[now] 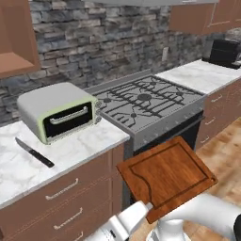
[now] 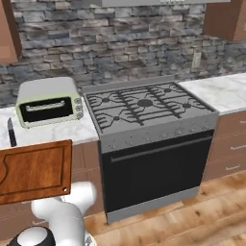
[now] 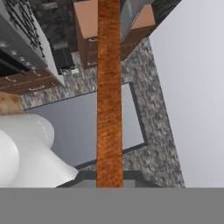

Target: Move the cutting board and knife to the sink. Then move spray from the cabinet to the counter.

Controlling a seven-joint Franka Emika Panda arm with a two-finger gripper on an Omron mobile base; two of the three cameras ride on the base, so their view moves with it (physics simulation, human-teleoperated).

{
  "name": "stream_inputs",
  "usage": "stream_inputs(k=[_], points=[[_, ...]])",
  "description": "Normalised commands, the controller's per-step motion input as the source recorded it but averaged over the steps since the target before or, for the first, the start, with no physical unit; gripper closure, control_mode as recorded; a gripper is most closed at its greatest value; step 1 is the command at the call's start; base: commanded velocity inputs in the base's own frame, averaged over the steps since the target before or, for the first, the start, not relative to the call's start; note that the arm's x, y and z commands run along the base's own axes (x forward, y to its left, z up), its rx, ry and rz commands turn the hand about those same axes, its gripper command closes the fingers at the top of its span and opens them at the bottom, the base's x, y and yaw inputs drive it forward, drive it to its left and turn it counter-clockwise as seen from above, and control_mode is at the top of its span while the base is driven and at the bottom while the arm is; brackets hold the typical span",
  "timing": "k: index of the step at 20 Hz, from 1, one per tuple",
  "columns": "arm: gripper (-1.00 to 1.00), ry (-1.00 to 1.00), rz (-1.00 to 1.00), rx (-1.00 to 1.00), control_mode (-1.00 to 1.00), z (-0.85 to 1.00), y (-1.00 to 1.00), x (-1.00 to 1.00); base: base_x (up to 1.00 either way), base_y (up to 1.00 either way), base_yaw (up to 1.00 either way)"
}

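The reddish-brown cutting board (image 1: 167, 175) hangs in the air in front of the stove, tilted, at about drawer height. My gripper (image 1: 147, 209) is shut on its near lower corner. In the right base view the hand is out of frame, past the left edge. Seen edge-on in the hand view, the cutting board (image 3: 108, 87) runs up from between the fingertips of the gripper (image 3: 109, 180). The black-handled knife (image 1: 34, 152) lies on the marble counter (image 1: 75, 148), left of the toaster oven; the knife (image 2: 10, 131) shows again at the left edge. The cabinet (image 1: 16, 44) hangs open at upper left. Spray and sink are out of view.
A pale green toaster oven (image 1: 59, 112) stands on the counter beside the grey gas stove (image 1: 143, 101). A black appliance (image 1: 223, 52) sits on the far right counter. Brown drawers with metal handles (image 1: 63, 188) run below, and wooden floor (image 2: 192, 216) lies in front of the stove.
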Motion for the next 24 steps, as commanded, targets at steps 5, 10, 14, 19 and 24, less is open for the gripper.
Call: stream_inputs(k=[5, 10, 14, 19, 24], points=[[1.00, 0.00, 0.00, 0.00, 1.00, 0.00, 0.00, 0.00, -0.02, -0.17, -0.58], [1.00, 0.00, 0.00, 0.00, 1.00, 0.00, 0.00, 0.00, 0.00, -0.22, -0.56], [1.00, 0.00, 0.00, 0.00, 1.00, 0.00, 0.00, 0.00, 0.00, -0.26, -0.52], [1.00, 0.00, 0.00, 0.00, 1.00, 0.00, 0.00, 0.00, 0.07, -0.33, -0.48], [1.00, 0.00, 0.00, 0.00, 1.00, 0.00, 0.00, 0.00, 0.08, -0.42, -0.48]])
